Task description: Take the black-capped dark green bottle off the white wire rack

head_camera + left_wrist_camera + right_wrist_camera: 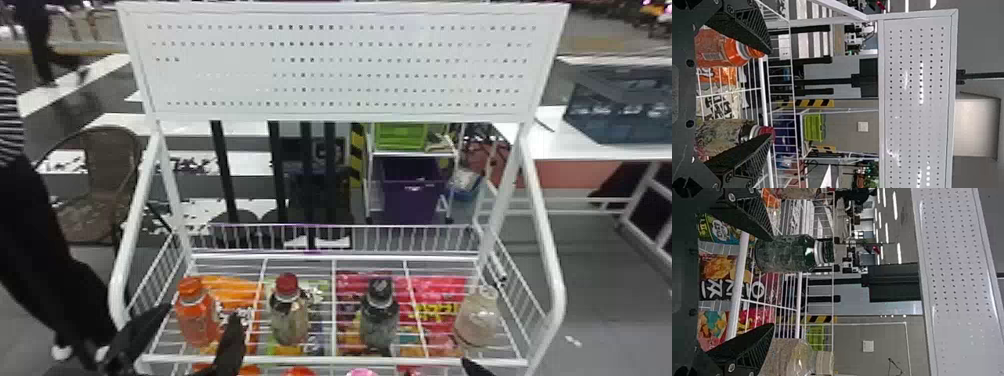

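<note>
As my eye runs along the white wire rack (pixel 320 359) from the left, I come first to the orange bottle (pixel 197 322), then to the left gripper (pixel 771 94), parked with its fingers spread and holding nothing. Next comes the red-capped bottle (pixel 289 320). That arm looks best left alone, since a swing either way could knock a neighbour.

Right of the red cap stands the dark green bottle (pixel 380 322), upright on the wires and not yet gripped. The right gripper (pixel 773 281) has its fingers wide apart and empty, with its gap centred between the green bottle and the clear bottle (pixel 475 320) at the far right. I'd slide it leftward first, until the bottle sits midway between the fingers, and only then push forward; going straight in could catch the bottle with the left finger and tip it. Closing around the body, below the neck, should be steadier than pinching the cap. Then I'd lift straight up before drawing back, so the base doesn't snag on the wires.
</note>
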